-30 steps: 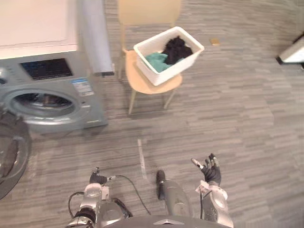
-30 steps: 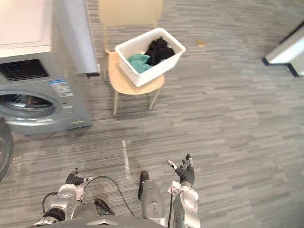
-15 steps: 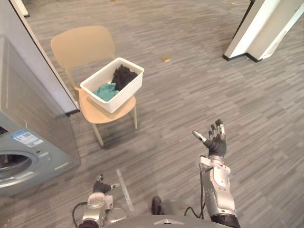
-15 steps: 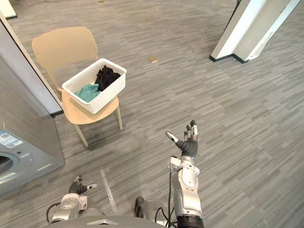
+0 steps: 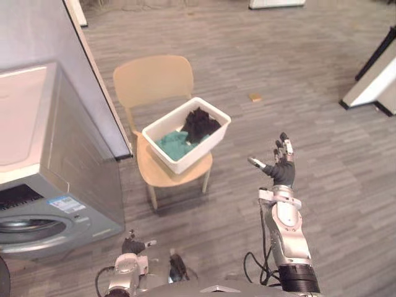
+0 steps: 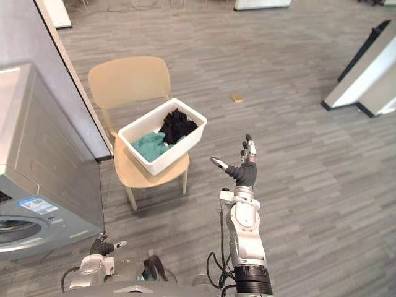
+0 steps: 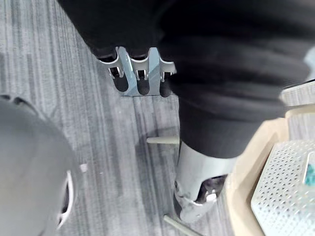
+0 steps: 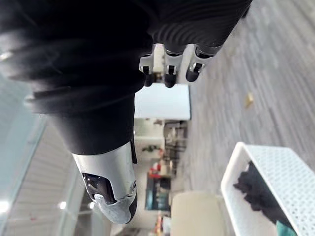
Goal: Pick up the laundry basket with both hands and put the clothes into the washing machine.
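A white laundry basket (image 5: 201,148) stands on a light wooden chair (image 5: 153,77), with black clothes (image 5: 199,122) and a teal garment (image 5: 170,139) inside it. The grey washing machine (image 5: 55,185) stands to the left of the chair, its round door opening (image 5: 31,230) facing the front. My right hand (image 5: 281,172) is raised to the right of the basket, apart from it, open and empty. My left hand (image 5: 131,246) hangs low near the floor, fingers relaxed and holding nothing. The basket's perforated wall (image 7: 285,182) shows past the left hand, and its rim (image 8: 275,167) past the right hand.
A tall grey panel (image 5: 68,55) rises behind the washing machine, right beside the chair. A small tan object (image 5: 255,97) lies on the grey plank floor beyond the basket. A white slanted base (image 5: 371,93) stands at the far right. Open floor lies in front of the chair.
The camera has swung, so the chair and basket now sit nearer the middle. My right hand has risen from low by my side to chest height, still open.
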You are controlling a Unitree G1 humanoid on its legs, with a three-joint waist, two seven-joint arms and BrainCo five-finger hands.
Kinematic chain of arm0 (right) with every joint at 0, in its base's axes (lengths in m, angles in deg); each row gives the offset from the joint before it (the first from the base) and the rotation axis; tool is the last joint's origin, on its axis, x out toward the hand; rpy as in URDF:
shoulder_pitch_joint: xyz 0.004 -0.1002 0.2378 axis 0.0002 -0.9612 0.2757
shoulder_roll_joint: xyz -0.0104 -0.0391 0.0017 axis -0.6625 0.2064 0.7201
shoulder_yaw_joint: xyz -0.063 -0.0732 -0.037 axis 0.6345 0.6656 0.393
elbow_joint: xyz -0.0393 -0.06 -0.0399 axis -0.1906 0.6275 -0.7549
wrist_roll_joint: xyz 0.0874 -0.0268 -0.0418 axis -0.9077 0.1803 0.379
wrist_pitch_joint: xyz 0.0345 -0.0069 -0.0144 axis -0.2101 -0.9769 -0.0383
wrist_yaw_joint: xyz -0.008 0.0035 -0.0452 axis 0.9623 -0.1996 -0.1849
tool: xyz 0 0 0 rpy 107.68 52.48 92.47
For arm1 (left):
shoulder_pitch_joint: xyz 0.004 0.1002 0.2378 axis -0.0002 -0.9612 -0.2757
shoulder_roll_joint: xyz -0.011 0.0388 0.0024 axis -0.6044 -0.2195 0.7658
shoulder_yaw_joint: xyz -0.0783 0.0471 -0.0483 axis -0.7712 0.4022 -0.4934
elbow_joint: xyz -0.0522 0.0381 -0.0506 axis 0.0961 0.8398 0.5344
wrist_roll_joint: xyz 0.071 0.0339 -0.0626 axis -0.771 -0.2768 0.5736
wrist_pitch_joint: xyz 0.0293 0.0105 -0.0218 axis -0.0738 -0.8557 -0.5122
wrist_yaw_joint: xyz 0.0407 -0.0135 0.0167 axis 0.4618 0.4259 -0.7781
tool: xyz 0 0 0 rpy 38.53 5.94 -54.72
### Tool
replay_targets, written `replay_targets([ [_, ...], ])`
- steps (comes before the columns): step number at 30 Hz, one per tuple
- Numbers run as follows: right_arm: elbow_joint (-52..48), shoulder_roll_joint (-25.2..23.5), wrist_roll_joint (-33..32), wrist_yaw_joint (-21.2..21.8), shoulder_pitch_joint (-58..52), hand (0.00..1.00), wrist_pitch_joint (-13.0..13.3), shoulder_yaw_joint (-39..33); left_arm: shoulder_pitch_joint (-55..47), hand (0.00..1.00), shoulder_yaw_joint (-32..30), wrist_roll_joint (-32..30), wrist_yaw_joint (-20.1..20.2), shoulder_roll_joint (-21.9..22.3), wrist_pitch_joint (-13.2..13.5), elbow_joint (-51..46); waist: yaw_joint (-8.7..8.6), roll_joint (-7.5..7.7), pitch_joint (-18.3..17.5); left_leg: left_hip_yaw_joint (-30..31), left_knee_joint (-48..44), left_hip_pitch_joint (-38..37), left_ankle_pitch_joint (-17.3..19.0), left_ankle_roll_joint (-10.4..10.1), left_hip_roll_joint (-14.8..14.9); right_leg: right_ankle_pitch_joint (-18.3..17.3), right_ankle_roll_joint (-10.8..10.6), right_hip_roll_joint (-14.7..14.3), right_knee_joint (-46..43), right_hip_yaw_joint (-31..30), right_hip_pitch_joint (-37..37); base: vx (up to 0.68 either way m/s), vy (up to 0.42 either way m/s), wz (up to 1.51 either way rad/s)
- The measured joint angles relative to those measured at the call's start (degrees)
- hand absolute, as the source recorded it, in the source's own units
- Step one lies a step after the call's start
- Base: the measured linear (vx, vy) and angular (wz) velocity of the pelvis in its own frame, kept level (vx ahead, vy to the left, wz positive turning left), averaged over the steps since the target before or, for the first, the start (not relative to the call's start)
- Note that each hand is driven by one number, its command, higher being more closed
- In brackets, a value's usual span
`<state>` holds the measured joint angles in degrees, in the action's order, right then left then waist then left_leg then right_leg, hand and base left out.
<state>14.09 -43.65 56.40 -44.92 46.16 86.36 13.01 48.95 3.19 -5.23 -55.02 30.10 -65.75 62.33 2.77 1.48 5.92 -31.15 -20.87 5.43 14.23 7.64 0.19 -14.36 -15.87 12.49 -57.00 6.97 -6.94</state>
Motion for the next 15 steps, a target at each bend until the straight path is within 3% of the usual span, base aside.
replay_targets([
  [2,0.15,0.02,2.12,0.58,-0.31,0.0,-0.67,0.43,-0.27,0.0,0.3,-1.37,0.4,-0.9,-0.13,-0.02,-0.67,0.8,-0.76,1.83,2.53,-2.37,-0.04,-0.07,-1.78,-0.74,4.36,1.2,-3.28,1.13,-3.4,0.28,0.068,0.47],
  [4,0.14,0.57,3.5,0.51,-0.49,0.0,-1.01,0.18,-0.1,0.0,1.68,-2.1,0.5,-0.95,-0.23,-0.03,-1.39,0.51,-0.84,5.6,4.01,-3.07,-0.31,-0.5,-2.24,-3.81,9.4,0.69,4.58,3.24,-5.87,0.16,-0.026,0.68],
  [6,0.1,0.73,5.81,0.3,-0.99,0.0,-1.73,-1.03,0.07,0.0,4.3,-2.38,0.7,-0.85,-0.23,-0.03,-1.86,-0.04,-1.01,9.12,4.88,-3.1,-0.79,-1.13,-2.29,-4.64,10.14,-1.12,13.24,1.47,-6.65,0.12,-0.078,0.94],
  [8,-0.02,0.74,9.96,-0.52,-2.19,0.0,-3.48,-4.35,0.93,0.0,7.44,-4.0,1.59,-0.71,-0.06,0.06,-2.9,-0.17,-1.25,15.82,6.02,-3.25,-2.0,-2.1,-2.81,-3.33,9.08,-4.08,25.92,-7.48,-7.26,0.18,-0.144,1.51],
  [9,-0.15,0.74,10.53,-0.58,-2.48,0.0,-3.7,-5.48,1.23,0.0,7.93,-4.47,1.79,-0.61,-0.06,0.21,-3.17,-0.13,-1.26,17.44,5.97,-3.26,-2.14,-2.31,-2.94,-2.44,8.65,-4.62,28.06,-10.2,-7.25,0.15,-0.173,1.58],
  [11,-2.42,0.7,13.75,-0.74,-4.12,0.0,-5.64,-8.22,1.37,0.0,8.87,-5.31,1.9,-0.51,-0.05,0.5,-2.96,0.62,-1.72,21.57,5.71,-3.53,-2.21,-3.21,-3.95,1.68,7.82,-4.89,33.69,-16.13,-6.5,0.13,-0.208,1.21],
  [13,-5.17,0.69,16.93,-0.71,-4.93,0.0,-7.05,-9.91,0.83,0.0,8.66,-6.94,1.87,-1.13,-0.05,0.37,-1.91,2.85,-1.75,24.39,3.05,-2.81,-0.39,-5.53,-4.93,9.74,7.51,-3.49,37.38,-16.5,-5.3,0.13,-0.359,0.91],
  [14,-5.52,1.43,17.68,-0.61,-4.84,0.0,-7.34,-11.9,0.54,0.0,8.7,-7.14,2.04,-0.38,-0.13,0.2,-1.74,1.67,-1.9,26.51,-0.24,-0.44,1.63,-7.43,-2.87,9.71,6.94,-4.62,37.81,-13.49,-5.0,0.13,-0.387,0.78],
  [15,-5.55,2.19,18.87,-0.5,-4.5,0.0,-8.15,-14.61,0.19,0.0,8.62,-7.1,2.35,0.37,-0.1,-0.52,-0.76,-0.07,-2.57,27.66,-2.1,2.14,2.35,-8.09,-0.48,10.65,8.3,-6.46,40.23,-11.23,-5.0,0.1,-0.285,0.61],
])
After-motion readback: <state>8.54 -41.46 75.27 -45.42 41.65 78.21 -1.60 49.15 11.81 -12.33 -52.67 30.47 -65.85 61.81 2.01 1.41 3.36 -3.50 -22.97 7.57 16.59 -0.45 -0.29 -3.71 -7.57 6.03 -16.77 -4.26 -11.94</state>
